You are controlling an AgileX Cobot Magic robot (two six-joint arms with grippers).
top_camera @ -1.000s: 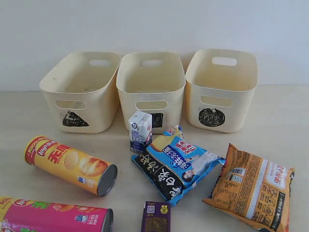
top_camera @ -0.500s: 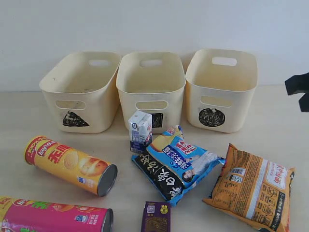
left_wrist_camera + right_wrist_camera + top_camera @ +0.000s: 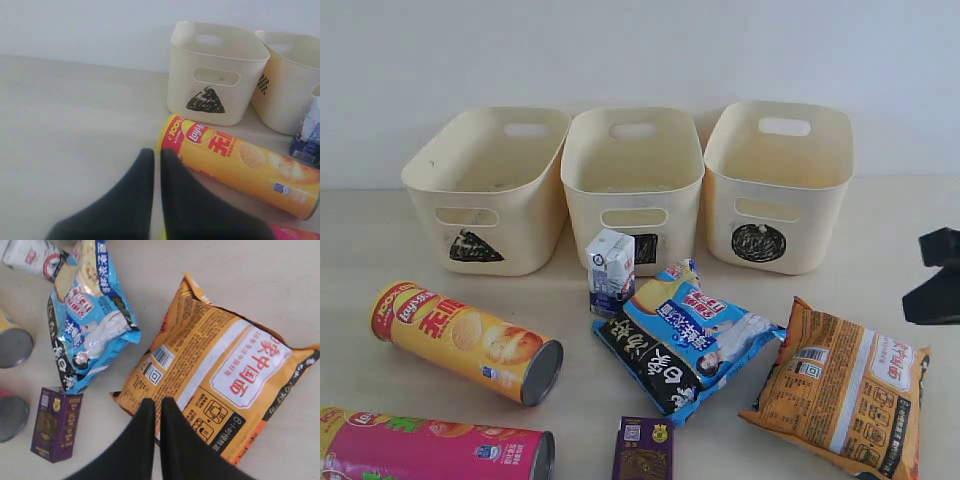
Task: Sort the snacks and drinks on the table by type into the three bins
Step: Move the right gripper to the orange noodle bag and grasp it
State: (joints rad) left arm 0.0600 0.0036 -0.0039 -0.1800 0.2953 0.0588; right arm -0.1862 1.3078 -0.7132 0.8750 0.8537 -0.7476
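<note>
Beige table [image 3: 380, 240] carries everything unsorted. I find the right gripper [image 3: 160, 401] empty, jaws pressed together, directly over the orange bag [image 3: 220, 365], presumably lining up; left gripper [image 3: 156, 151] likewise closed, yellow-orange tube [image 3: 240, 165] just ahead.

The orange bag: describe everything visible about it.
The orange bag is a crinkly, glossy pouch, sealed and puffed, with crimped ends. Its face shows a white band with red characters, a barcode, a QR code and black print. It lies flat on the table, at the right of the exterior view, near the blue-black-white bag but apart from it. The right gripper hangs over its edge, seemingly not touching.
</note>
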